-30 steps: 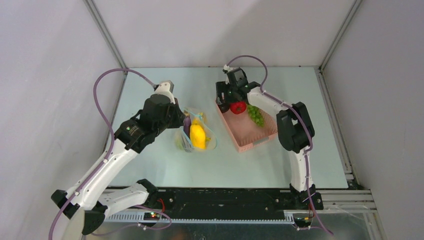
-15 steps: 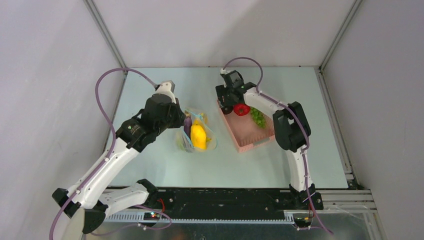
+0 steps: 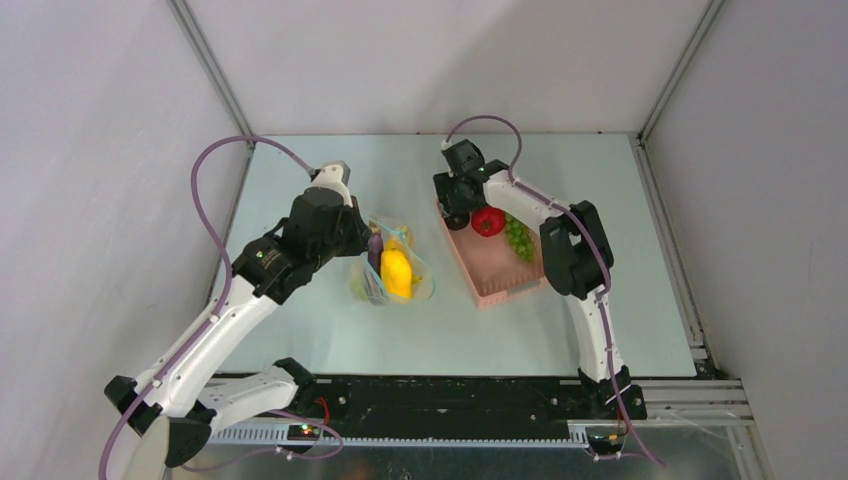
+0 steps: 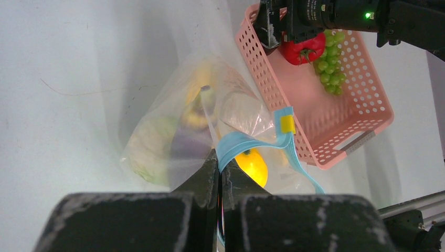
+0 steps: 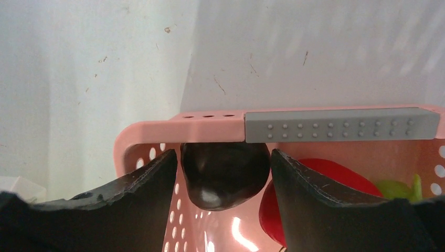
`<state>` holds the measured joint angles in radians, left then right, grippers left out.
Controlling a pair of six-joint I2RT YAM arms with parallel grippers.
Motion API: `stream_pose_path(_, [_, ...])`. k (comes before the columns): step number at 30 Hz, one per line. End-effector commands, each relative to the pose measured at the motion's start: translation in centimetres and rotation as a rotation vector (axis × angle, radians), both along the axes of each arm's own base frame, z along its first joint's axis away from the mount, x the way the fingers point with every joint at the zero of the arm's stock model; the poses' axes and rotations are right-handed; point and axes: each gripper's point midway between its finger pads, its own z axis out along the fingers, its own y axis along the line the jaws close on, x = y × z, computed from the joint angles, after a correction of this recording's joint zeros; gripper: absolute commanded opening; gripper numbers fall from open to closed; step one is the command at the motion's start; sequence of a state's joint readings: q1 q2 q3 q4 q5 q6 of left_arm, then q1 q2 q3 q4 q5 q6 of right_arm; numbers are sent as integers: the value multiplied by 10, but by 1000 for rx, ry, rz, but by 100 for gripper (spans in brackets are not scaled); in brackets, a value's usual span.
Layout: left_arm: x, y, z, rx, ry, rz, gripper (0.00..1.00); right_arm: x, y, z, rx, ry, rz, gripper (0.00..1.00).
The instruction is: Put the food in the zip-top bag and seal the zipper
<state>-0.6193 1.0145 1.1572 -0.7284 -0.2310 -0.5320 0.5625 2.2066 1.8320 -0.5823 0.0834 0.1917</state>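
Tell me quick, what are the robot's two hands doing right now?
Left gripper: closed, pinching the zipper of the zip-top bag.
Right gripper: open, jaws either side of the dark purple piece in the pink basket.

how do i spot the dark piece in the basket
Find the pink basket. In its far left corner, between the right pincer's jaws, sits the dark piece. It is glossy near-black, unlike the red pepper and green grapes nearby.

Print on the clear bag (image 4: pixel 157 136): none that can be read.
Print on the pink basket (image 4: pixel 367 113): none that can be read.
Marks on the arms (image 3: pixel 215 330): none legible.
Bench (image 3: pixel 400 330): no legible lettering.
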Motion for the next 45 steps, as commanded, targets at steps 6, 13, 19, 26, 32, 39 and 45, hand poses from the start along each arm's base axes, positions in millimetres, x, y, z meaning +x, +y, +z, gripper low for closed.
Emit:
stream_pose_path(6, [7, -3, 19, -43, -58, 8, 2, -22, -6, -47, -30, 170, -79, 70])
stream_pose_path(13, [7, -2, 19, -42, -58, 11, 2, -10, -8, -47, -22, 124, -136, 66])
stream_pose_path(19, [7, -2, 20, -45, -62, 10, 2, -2, -12, -27, -15, 45, -154, 50])
stream_pose_path(26, [7, -1, 20, -44, -61, 14, 2, 6, -22, 31, 14, -91, -170, 41])
stream_pose_path(32, [8, -2, 17, -41, -53, 16, 2, -10, -29, 99, 99, -207, -159, 38])
stream_pose_path(39, [9, -6, 11, -40, -30, 10, 2, -57, -12, 160, 266, -268, -21, 38])
stream_pose_path(45, [10, -6, 7, -32, -20, 12, 2, -139, 41, 216, 463, -311, 296, 39])
